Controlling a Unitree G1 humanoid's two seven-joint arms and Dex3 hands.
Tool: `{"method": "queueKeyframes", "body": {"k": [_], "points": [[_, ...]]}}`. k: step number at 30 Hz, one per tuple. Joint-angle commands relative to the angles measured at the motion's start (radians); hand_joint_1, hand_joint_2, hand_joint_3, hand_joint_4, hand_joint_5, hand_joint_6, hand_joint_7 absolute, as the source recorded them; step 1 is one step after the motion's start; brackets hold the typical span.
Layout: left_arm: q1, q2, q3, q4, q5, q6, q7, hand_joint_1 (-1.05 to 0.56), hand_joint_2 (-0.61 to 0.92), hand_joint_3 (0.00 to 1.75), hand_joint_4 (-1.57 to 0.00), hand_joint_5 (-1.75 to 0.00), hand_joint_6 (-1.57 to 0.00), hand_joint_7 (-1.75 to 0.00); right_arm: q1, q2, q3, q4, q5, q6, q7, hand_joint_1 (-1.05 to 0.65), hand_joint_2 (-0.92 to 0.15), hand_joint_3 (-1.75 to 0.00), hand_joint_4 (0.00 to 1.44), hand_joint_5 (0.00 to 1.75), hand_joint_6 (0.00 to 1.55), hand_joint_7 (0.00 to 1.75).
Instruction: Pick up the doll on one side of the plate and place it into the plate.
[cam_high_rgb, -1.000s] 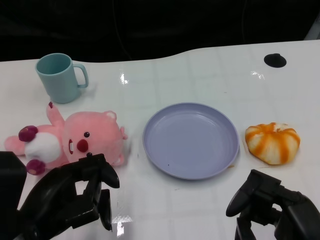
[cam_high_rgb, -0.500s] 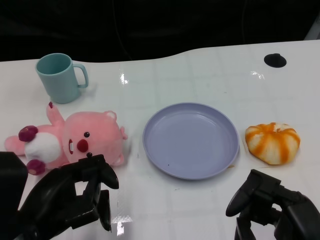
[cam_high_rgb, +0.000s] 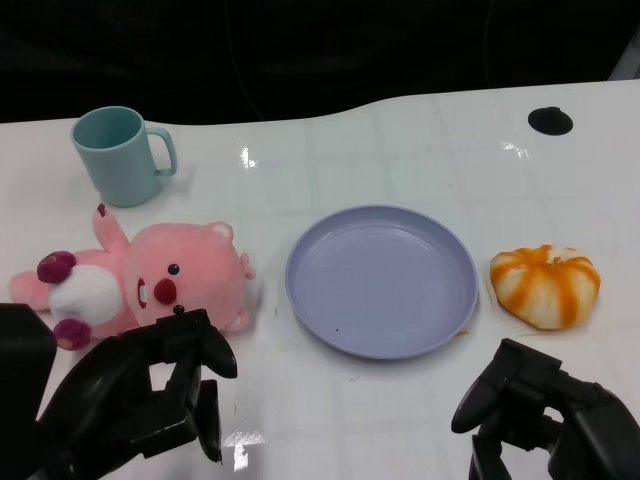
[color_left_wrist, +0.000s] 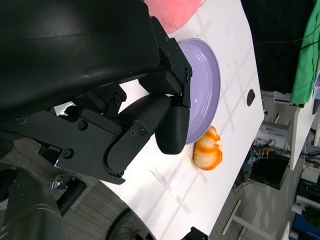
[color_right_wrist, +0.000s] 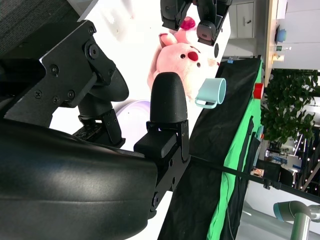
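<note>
A pink plush doll (cam_high_rgb: 150, 280) lies on its side on the white table, left of the lavender plate (cam_high_rgb: 381, 280). The plate holds nothing. My left hand (cam_high_rgb: 140, 395) hovers just in front of the doll, fingers curled and nearly shut, holding nothing. Near the table's front right my right hand (cam_high_rgb: 545, 410) is empty too, in front of an orange-and-white pumpkin-shaped toy (cam_high_rgb: 545, 286). The left wrist view shows the plate (color_left_wrist: 202, 90) and the pumpkin toy (color_left_wrist: 208, 152) beyond the fingers (color_left_wrist: 172, 127). In the right wrist view the doll (color_right_wrist: 182, 62) lies past the left hand (color_right_wrist: 195, 12).
A teal mug (cam_high_rgb: 118, 155) stands behind the doll at the back left. A black round spot (cam_high_rgb: 550, 121) sits at the table's far right. The table's back edge borders a dark backdrop.
</note>
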Motion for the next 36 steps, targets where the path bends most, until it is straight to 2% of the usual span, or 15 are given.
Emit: {"method": "queueKeyframes", "body": {"k": [1,20,23,27,30,33,34,36], "points": [[-0.010,0.009,0.008,0.005,-0.001,-0.007,-0.007,-0.07,0.43,1.43,-0.91,-1.75,-0.73,-1.73,-0.002,-0.002,-0.002,-0.004,0.002,0.005,-0.003,0.08,-0.43,-1.34,0.71,1.75,0.62,1.53],[-0.014,-0.004,0.024,0.025,-0.018,-0.027,-0.009,-0.08,0.43,1.41,-0.89,-1.75,-0.74,-1.69,-0.004,0.004,0.002,0.017,0.000,-0.014,-0.006,0.08,-0.43,-1.35,0.70,1.75,0.62,1.53],[-0.006,-0.013,0.039,0.005,-0.037,-0.027,-0.002,-0.09,0.48,1.27,-0.81,-1.66,-0.76,-1.40,-0.002,0.004,0.004,0.010,-0.001,-0.010,-0.007,0.08,-0.44,-1.35,0.71,1.75,0.62,1.53],[-0.003,-0.033,0.057,-0.007,-0.059,-0.051,-0.002,-0.14,0.42,1.31,-0.77,-1.48,-0.76,-1.09,-0.007,0.003,0.001,0.007,0.000,-0.007,-0.007,0.09,-0.44,-1.35,0.71,1.75,0.62,1.53],[0.001,-0.049,0.073,-0.027,-0.076,-0.060,0.006,-0.16,0.46,1.22,-0.73,-1.36,-0.76,-0.90,-0.007,0.002,-0.001,0.006,0.008,-0.003,-0.003,0.09,-0.44,-1.35,0.71,1.75,0.62,1.53],[0.002,-0.044,0.081,-0.029,-0.071,-0.113,-0.019,-0.24,0.58,0.92,-0.65,-1.23,-0.74,-0.72,-0.006,0.001,-0.002,0.005,0.009,-0.006,-0.002,0.08,-0.43,-1.35,0.71,1.75,0.62,1.53],[0.004,-0.041,0.083,-0.026,-0.068,-0.136,-0.030,-0.28,0.67,0.73,-0.59,-1.14,-0.71,-0.59,-0.005,0.000,-0.001,0.005,0.008,-0.009,-0.002,0.08,-0.43,-1.36,0.72,1.75,0.62,1.53],[0.009,-0.036,0.084,-0.019,-0.046,-0.194,-0.045,-0.33,0.79,0.46,-0.56,-1.00,-0.70,-0.41,-0.003,0.000,0.000,0.003,0.002,-0.010,-0.004,0.09,-0.42,-1.36,0.72,1.75,0.63,1.53]]}}
